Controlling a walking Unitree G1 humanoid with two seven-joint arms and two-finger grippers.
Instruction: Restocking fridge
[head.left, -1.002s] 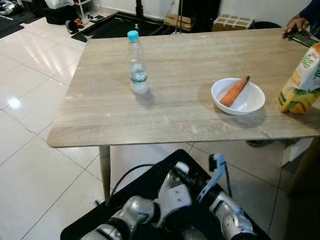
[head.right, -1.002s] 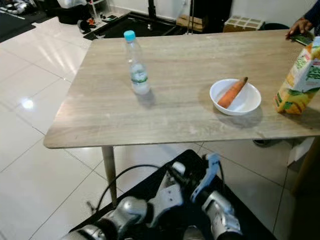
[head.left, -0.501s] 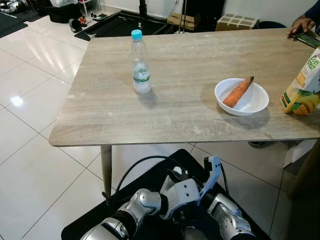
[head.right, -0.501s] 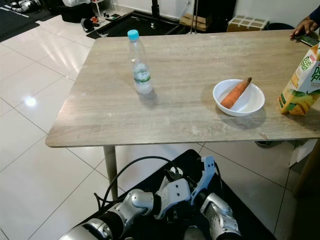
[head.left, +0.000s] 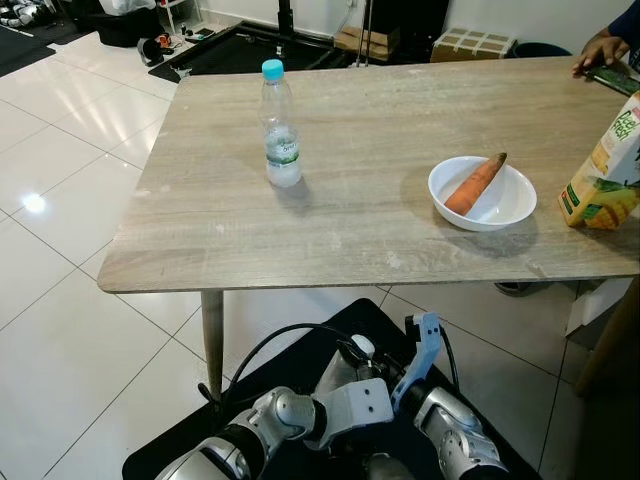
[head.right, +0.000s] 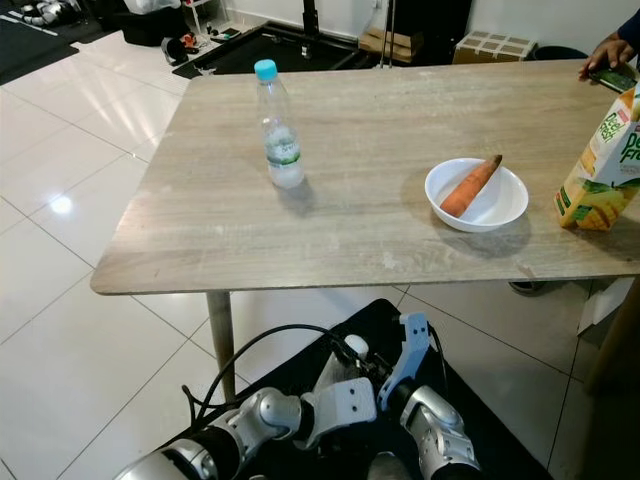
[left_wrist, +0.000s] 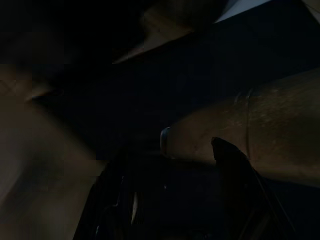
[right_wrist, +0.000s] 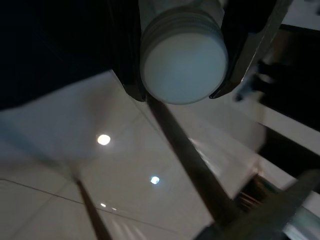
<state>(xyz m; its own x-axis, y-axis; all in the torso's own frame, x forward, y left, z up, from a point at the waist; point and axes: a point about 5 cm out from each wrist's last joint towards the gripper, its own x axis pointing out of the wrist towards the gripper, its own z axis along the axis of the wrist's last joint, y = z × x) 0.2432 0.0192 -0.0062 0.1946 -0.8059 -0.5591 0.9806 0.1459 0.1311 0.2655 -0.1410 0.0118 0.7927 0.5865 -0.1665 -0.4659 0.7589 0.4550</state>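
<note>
A clear water bottle (head.left: 279, 130) with a blue cap stands on the wooden table (head.left: 360, 220), left of centre. A white bowl (head.left: 483, 195) holding a carrot (head.left: 474, 184) sits to the right. A juice carton (head.left: 607, 165) stands at the right edge. Both arms hang low before the table's near edge, the left arm (head.left: 280, 420) beside the right arm (head.left: 450, 455). In the right wrist view my right gripper (right_wrist: 181, 90) is shut on a white-capped bottle (right_wrist: 182, 60). In the dark left wrist view the left gripper (left_wrist: 172, 200) has its fingers apart with nothing between them.
A person's hand (head.left: 600, 48) rests on a dark flat thing at the table's far right corner. A table leg (head.left: 211, 335) stands on the white tiled floor to my left. Boxes (head.left: 470, 42) and black equipment lie beyond the table.
The head view has shifted slightly. My left forearm has turned and dropped a little near my body. The things on the table stand as before.
</note>
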